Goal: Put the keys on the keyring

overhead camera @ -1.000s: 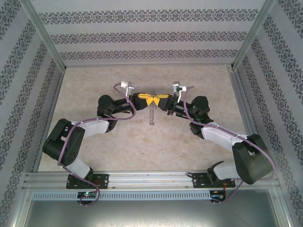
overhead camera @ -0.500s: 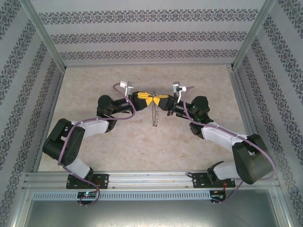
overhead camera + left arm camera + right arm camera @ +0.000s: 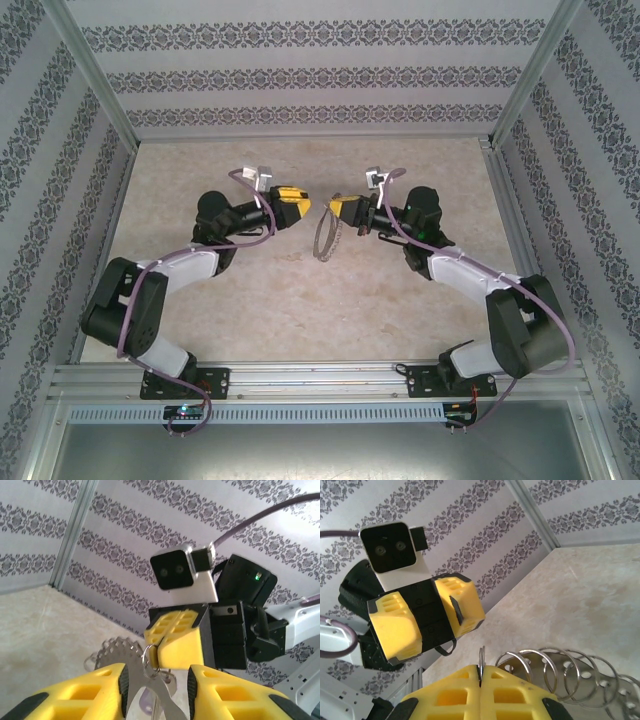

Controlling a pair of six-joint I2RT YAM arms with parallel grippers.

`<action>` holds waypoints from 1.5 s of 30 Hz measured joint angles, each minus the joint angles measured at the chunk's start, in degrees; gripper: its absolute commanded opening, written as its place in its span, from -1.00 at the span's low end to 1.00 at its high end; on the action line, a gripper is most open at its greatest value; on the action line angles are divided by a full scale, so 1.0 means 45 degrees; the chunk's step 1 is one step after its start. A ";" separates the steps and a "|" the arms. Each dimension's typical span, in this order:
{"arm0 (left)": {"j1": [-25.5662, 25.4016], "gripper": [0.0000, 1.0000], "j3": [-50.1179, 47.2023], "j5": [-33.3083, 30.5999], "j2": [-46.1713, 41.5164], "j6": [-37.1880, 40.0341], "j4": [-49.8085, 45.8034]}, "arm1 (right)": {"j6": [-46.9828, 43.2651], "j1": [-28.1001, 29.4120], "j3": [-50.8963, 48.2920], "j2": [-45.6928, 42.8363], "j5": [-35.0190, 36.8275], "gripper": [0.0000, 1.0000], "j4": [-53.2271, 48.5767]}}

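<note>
- The tiny key (image 3: 159,696), a pale lilac head with a short silvery blade, seems to dangle low in the left wrist view. It appears to hang from the small split ring (image 3: 149,659), but we cannot make out the join clearly.
- The keyring (image 3: 324,238), a large thin dark-grey loop with a scalloped, lace-like edge, hangs in the air above the middle of the table. It droops just below the right gripper, and from the right wrist it reads as a row of overlapping silvery curls (image 3: 555,672).
- The right gripper (image 3: 335,208) has its yellow fingers pressed together on the small split ring (image 3: 481,659), so it carries the whole bunch.
- The left gripper (image 3: 303,200) stands apart from it with a clear gap between the two. Its fingers are spread and hold nothing, and the blade shows between them without touching either pad.
- The beige speckled table (image 3: 250,300) lies below, with nothing of the task resting on it that we can see.
- We judge the threading to be largely done, since key and keyring hang as one cluster from a single grip.
- What is left, as we read it, is confirming that the key is fully seated on the ring and then setting the bunch down.
</note>
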 measured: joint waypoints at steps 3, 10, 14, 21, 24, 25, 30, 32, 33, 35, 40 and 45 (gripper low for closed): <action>0.0005 -0.15 0.0947 0.0214 -0.0699 0.1229 -0.2880 | -0.0835 -0.0083 0.1015 -0.0005 -0.0690 -1.00 -0.1360; 0.0058 -0.07 0.3546 0.0505 -0.1637 0.4109 -0.8602 | -0.2628 -0.0233 0.2720 0.0053 -0.2147 -1.00 -0.4002; 0.0078 -0.07 0.5003 0.0806 -0.1530 0.5323 -1.1069 | -0.3225 -0.0335 0.3594 0.0457 -0.2866 -1.00 -0.4930; 0.0078 -0.14 0.6455 0.1719 -0.0539 0.6557 -1.3736 | -0.3968 -0.0578 0.4459 0.1078 -0.3857 -1.00 -0.6067; 0.0078 -0.14 0.6732 0.1996 -0.0097 0.6785 -1.4445 | -0.4216 -0.0583 0.4682 0.1287 -0.4109 -1.00 -0.6470; 0.0078 -0.14 0.6785 0.2030 0.0010 0.6863 -1.4596 | -0.4279 -0.0583 0.4760 0.1341 -0.4167 -1.00 -0.6615; 0.0078 -0.15 0.7140 0.2273 0.0384 0.7218 -1.5237 | -0.4444 -0.0583 0.5124 0.1632 -0.4435 -1.00 -0.6946; 0.0078 -0.16 0.7334 0.2361 0.0529 0.7266 -1.5256 | -0.4493 -0.0578 0.5294 0.1821 -0.4537 -1.00 -0.7014; 0.0078 -0.17 0.7402 0.2385 0.0597 0.7266 -1.5256 | -0.4527 -0.0578 0.5353 0.1889 -0.4566 -1.00 -0.7057; 0.0078 -0.18 0.7461 0.2516 0.0699 0.7266 -1.5256 | -0.4575 -0.0578 0.5411 0.2021 -0.4619 -1.00 -0.7096; 0.0078 -0.23 0.7509 0.2637 0.0903 0.7261 -1.5251 | -0.4629 -0.0578 0.5425 0.2123 -0.4619 -1.00 -0.7150; 0.0078 -0.35 0.7558 0.2919 0.1122 0.7106 -1.5183 | -0.4663 -0.0578 0.5537 0.2137 -0.4619 -1.00 -0.7203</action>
